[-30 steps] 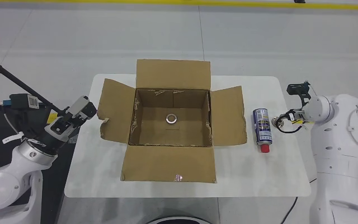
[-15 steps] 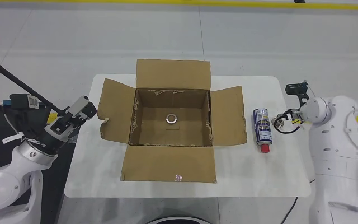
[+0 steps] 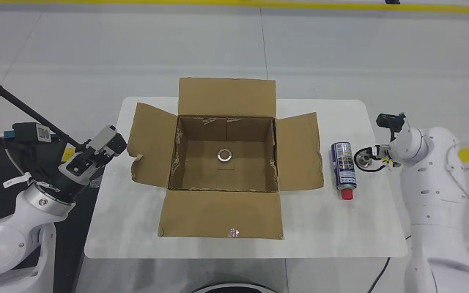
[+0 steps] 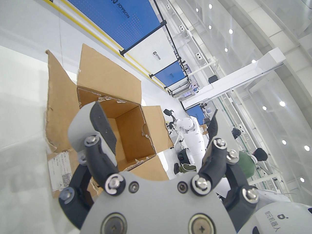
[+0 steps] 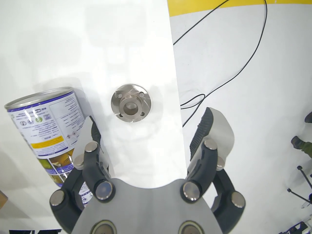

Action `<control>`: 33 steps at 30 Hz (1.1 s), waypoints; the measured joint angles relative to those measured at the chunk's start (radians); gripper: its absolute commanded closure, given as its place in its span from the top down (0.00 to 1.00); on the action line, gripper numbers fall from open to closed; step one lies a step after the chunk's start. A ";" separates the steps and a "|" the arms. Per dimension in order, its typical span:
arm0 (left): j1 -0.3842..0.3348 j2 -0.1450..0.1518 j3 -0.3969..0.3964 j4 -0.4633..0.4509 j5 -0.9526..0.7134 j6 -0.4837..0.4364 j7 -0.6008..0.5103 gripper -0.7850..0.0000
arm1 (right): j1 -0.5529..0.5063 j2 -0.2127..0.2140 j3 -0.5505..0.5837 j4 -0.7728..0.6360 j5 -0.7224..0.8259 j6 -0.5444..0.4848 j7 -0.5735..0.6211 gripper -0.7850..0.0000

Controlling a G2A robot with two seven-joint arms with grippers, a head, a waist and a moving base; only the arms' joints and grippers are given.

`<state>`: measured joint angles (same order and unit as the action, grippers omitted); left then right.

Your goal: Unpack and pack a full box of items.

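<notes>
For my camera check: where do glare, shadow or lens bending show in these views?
Top view: even light; the box inside is slightly darker, with a small bright spot on its near flap. Left wrist view: ceiling lamps glare as white dots, and straight beams look bowed. Right wrist view: the glossy table carries faint reflections around the flange and can.

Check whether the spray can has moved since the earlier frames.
No. The spray can lies in the same spot beside the cardboard box, just off its side flap.

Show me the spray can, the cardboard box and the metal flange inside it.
spray can [image 3: 342, 165]: top view, middle of its body.
cardboard box [image 3: 227, 97]: top view, its far flap.
metal flange [image 3: 225, 154]: top view, its middle.
</notes>
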<state>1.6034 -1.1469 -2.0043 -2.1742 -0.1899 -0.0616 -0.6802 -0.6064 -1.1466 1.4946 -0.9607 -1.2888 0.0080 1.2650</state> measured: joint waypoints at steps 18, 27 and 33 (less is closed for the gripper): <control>0.000 0.000 0.000 0.000 0.000 0.000 0.000 1.00 | 0.078 0.002 -0.001 0.140 0.107 0.007 -0.029 0.52; 0.000 0.000 0.000 0.000 0.000 0.000 0.000 1.00 | 0.083 -0.004 -0.032 0.161 0.144 0.012 -0.030 0.46; 0.000 0.000 0.000 0.000 0.000 0.000 0.000 1.00 | 0.094 -0.005 -0.050 0.181 0.156 0.015 -0.025 0.40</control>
<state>1.6034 -1.1469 -2.0043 -2.1742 -0.1899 -0.0616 -0.6802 -0.5121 -1.1517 1.4446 -0.7797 -1.1327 0.0235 1.2397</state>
